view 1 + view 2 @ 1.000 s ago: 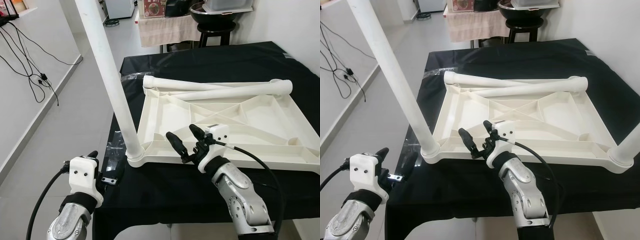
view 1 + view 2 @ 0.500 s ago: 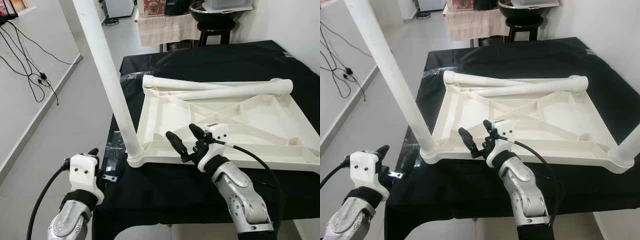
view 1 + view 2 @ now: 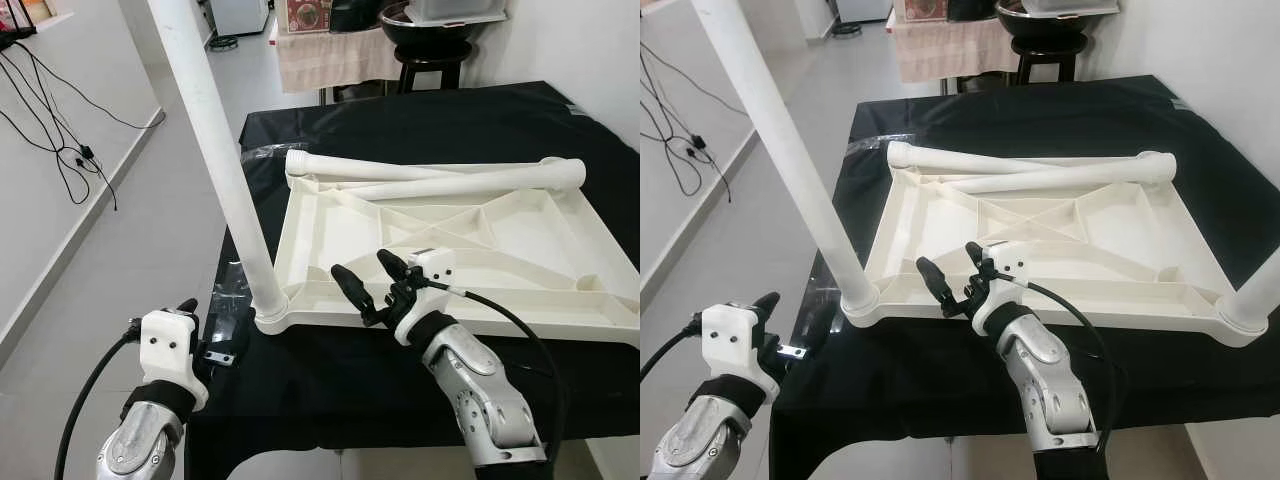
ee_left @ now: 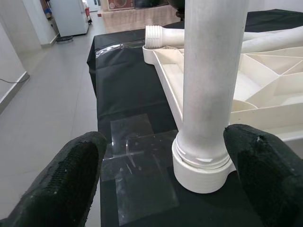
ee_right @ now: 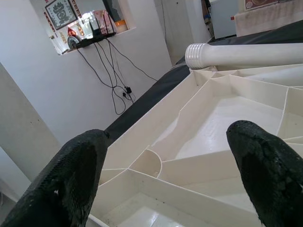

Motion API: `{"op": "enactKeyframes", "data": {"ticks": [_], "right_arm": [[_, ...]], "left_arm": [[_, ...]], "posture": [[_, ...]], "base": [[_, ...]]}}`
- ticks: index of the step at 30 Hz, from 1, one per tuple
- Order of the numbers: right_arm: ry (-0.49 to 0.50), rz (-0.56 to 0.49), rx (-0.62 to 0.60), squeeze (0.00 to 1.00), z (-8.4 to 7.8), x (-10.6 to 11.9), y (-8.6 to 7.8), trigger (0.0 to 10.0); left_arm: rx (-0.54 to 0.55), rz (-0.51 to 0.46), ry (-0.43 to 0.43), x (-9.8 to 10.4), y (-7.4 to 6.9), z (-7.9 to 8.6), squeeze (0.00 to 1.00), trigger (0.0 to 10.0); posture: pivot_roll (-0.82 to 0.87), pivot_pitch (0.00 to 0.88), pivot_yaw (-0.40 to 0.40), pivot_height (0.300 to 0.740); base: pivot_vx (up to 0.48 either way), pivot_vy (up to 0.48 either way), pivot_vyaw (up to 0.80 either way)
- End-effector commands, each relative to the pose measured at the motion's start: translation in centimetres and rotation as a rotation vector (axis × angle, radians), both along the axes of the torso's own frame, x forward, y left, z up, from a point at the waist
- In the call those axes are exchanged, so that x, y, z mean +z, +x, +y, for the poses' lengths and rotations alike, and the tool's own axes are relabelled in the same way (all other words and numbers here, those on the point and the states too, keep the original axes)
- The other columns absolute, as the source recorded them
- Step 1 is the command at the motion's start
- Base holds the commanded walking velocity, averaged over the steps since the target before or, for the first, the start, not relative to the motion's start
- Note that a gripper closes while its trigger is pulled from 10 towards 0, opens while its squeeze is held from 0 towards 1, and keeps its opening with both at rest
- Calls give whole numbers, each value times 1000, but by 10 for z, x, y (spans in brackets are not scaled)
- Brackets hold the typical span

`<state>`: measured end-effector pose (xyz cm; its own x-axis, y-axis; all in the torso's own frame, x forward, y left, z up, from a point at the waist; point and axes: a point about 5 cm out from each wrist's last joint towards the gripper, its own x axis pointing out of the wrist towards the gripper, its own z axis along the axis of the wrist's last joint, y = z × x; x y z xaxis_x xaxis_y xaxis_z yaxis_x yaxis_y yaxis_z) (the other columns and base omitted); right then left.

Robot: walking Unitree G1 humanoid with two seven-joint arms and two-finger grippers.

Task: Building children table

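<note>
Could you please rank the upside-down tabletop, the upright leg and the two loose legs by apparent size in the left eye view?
1. Upside-down tabletop
2. Upright leg, though it stands nearer the camera
3. Two loose legs, which look about alike

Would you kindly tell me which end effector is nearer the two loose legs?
Right. The right end effector hovers over the tabletop's near edge; the left end effector sits beyond its corner, farther from the loose legs.

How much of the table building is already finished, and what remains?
Done: two white plastic legs stand in the upturned white tabletop. In hand: nothing; the open right pincer hovers at its near rim. Left: two loose white legs lying across the far side.
</note>
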<state>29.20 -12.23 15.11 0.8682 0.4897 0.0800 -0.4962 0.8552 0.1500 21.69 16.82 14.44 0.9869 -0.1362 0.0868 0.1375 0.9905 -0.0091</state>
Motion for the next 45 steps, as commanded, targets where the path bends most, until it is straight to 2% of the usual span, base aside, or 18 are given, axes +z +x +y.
{"op": "enactKeyframes", "data": {"ticks": [1,45], "right_arm": [[13,17,14,0,3,-3,-2,10000],[30,29,26,0,3,-3,-1,10000]], "left_arm": [[14,19,-14,-5,-1,3,0,10000],[24,33,-9,-5,2,4,0,10000]], "posture": [[-44,86,68,740],[-50,92,77,740]], "base": [[0,0,0],[0,0,0]]}}
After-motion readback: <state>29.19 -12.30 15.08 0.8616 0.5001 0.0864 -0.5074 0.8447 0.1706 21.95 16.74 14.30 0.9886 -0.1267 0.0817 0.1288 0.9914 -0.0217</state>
